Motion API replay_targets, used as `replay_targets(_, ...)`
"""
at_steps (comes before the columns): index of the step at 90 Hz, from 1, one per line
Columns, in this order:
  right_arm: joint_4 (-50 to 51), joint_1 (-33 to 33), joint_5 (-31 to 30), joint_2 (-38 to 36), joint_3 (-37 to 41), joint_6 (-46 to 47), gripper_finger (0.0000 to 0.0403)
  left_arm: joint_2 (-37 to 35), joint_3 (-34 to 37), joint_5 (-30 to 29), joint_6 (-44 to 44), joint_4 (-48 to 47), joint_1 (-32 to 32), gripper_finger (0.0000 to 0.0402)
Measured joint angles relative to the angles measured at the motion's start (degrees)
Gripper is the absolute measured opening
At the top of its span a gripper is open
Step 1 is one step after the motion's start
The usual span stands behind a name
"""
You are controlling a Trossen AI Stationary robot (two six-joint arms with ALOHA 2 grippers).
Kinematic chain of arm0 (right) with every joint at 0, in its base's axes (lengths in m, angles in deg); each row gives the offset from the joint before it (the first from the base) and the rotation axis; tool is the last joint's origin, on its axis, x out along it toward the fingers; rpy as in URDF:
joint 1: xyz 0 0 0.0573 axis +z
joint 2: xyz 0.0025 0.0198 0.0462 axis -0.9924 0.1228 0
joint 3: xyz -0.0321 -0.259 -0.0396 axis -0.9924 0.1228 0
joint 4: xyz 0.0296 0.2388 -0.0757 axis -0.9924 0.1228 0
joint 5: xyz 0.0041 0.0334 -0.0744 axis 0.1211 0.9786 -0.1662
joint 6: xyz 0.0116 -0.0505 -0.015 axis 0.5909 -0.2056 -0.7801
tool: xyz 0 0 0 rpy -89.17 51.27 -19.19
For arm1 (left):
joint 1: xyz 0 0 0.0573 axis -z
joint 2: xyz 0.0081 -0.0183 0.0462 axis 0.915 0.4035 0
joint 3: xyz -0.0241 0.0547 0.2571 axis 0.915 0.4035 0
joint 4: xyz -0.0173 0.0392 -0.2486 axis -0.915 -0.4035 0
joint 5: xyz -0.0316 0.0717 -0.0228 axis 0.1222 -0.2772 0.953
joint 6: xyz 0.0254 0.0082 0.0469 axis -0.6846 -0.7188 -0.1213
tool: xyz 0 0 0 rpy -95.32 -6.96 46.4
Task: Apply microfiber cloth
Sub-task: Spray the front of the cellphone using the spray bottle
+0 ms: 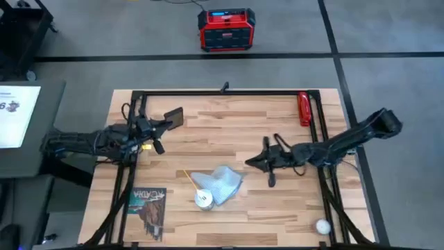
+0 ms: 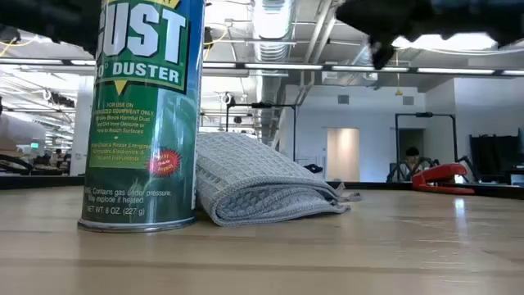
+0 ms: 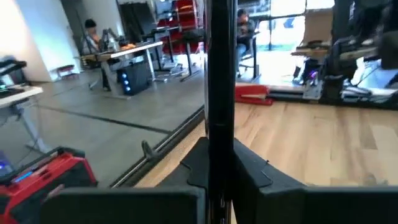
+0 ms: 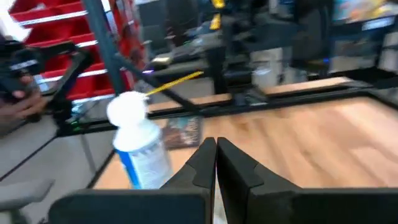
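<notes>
1. Microfiber cloth [image 1: 223, 182] lies folded near the surface's front edge, touching the duster can [image 1: 203, 199].
2. Right gripper [image 1: 251, 162], clenched and empty, hovers just beside it; best to release wide, then pinch a free edge.
3. Left gripper [image 1: 166, 122] grasps a dark phone [image 1: 174, 117] near the back-left corner.

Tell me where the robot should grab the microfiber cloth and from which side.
Probably the microfiber cloth is best taken at its free right-hand edge, coming from above with the right gripper, which hovers closest. It lies folded and flat, and its other end touches the duster can, so that side is crowded.
</notes>
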Motion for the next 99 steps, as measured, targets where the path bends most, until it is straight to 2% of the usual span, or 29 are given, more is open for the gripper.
replay_targets(9,8.22,-0.55,3.66,4.65,-8.06,-0.41,0.0000,-0.02,2.58,-6.56,0.08,2.95,5.01,0.0009)
replay_targets(27,26.04,-0.56,6.90,10.85,-23.56,-4.55,0.0000,-0.06,4.66,-21.63,0.31,4.38,17.84,0.0009)
replay_targets(51,37.19,-1.61,8.82,13.14,-34.66,-7.50,0.0000,-0.07,4.75,-37.51,1.58,2.10,34.73,0.0009)
replay_targets(64,42.89,-2.72,12.40,16.20,-39.58,-7.43,0.0000,0.04,4.75,-41.07,2.78,1.04,42.48,0.0009)
replay_targets(75,46.76,-3.16,15.73,20.21,-44.71,-8.67,0.0000,-0.03,4.74,-46.43,2.79,1.19,47.34,0.0009)
replay_targets(86,49.89,-3.16,17.96,23.37,-49.80,-10.08,0.0000,0.11,4.75,-47.05,4.05,1.27,50.84,0.0009)
replay_targets(99,54.53,-3.14,19.24,26.20,-55.86,-10.86,0.0000,0.90,4.73,-50.64,4.40,1.67,53.52,0.0009)
